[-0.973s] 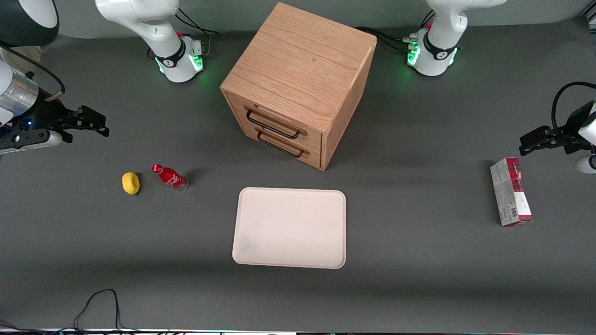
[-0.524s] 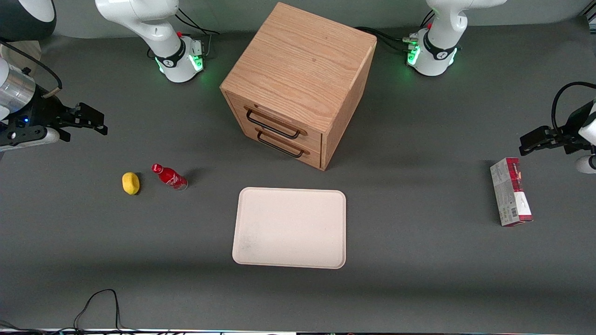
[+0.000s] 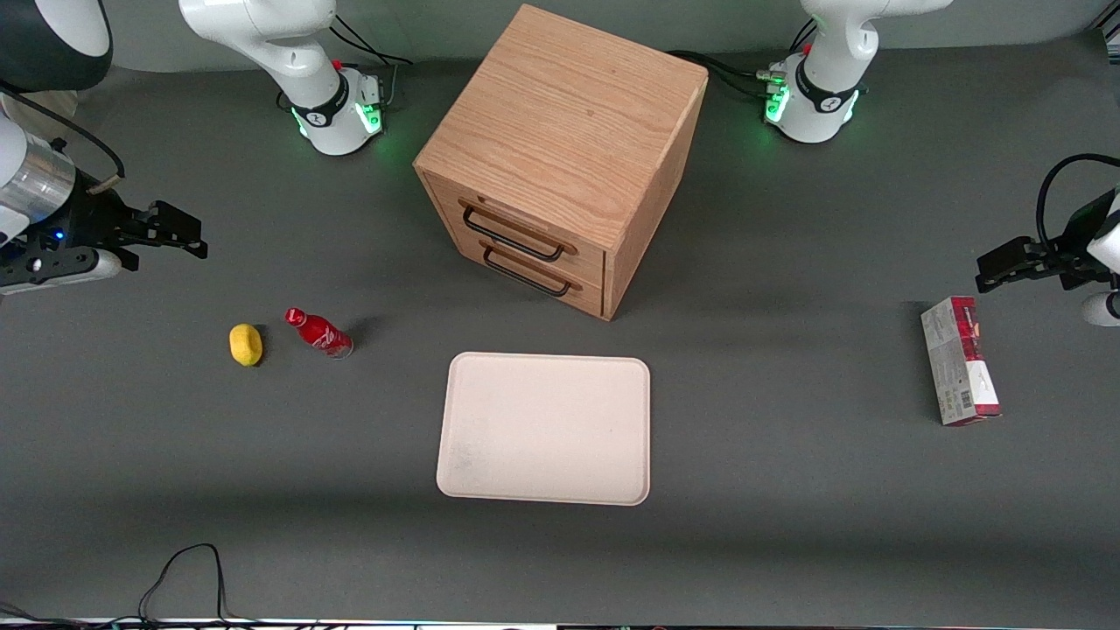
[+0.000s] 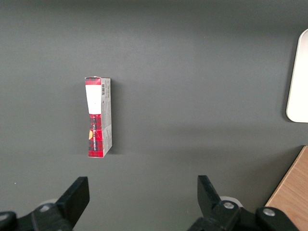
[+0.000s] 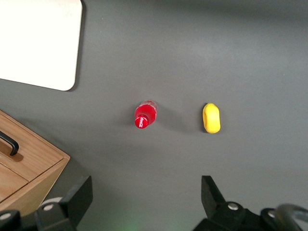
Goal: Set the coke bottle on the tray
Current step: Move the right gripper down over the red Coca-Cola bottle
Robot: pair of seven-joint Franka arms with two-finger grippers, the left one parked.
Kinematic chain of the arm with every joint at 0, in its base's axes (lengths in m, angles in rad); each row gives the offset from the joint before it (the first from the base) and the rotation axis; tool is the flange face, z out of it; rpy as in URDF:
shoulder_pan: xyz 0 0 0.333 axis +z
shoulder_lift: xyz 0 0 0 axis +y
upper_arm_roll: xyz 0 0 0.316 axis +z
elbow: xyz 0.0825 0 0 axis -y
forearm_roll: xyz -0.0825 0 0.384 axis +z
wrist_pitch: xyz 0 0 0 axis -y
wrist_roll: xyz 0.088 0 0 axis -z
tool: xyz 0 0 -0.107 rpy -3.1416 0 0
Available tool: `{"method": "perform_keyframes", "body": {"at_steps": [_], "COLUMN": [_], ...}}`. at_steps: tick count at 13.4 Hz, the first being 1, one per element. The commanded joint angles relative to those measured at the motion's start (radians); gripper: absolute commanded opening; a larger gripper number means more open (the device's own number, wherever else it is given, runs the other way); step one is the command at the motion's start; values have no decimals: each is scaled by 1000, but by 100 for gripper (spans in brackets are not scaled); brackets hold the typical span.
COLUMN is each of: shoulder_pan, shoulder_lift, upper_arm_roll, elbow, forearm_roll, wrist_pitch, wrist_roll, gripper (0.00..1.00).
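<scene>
Small red coke bottle with red cap (image 3: 318, 333): upright on the dark grey surface (image 3: 787, 525), beside a yellow lemon-shaped object (image 3: 246, 344), apart from the large cream-white rectangular tray (image 3: 544, 428), which is bare to receive it; black two-finger gripper (image 3: 175, 232): above the surface, nearer to the camera than the bottle, fingers spread wide, holding nothing, presumably readied for approach

Lemon (image 3: 246, 345), wooden drawer cabinet (image 3: 560, 157), red-and-grey carton (image 3: 960, 372) on table.
</scene>
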Motion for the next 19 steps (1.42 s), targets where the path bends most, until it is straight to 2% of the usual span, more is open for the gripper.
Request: {"method": "perform_keyframes", "body": {"at_steps": [1, 3, 9, 12, 17, 19], "shoulder_pan": [25, 27, 63, 62, 62, 62], "shoulder_lift": [-6, -42, -245, -236, -132, -110], "upper_arm_roll": [4, 5, 4, 1, -1, -2], "elbow": [-20, -86, -428, -444, -502, -568], "forearm_roll": [0, -2, -26, -35, -40, -38], "wrist_pitch": [-7, 14, 207, 232, 419, 541], "wrist_roll": [26, 47, 64, 64, 64, 63], "gripper": [100, 100, 100, 100, 99, 99]}}
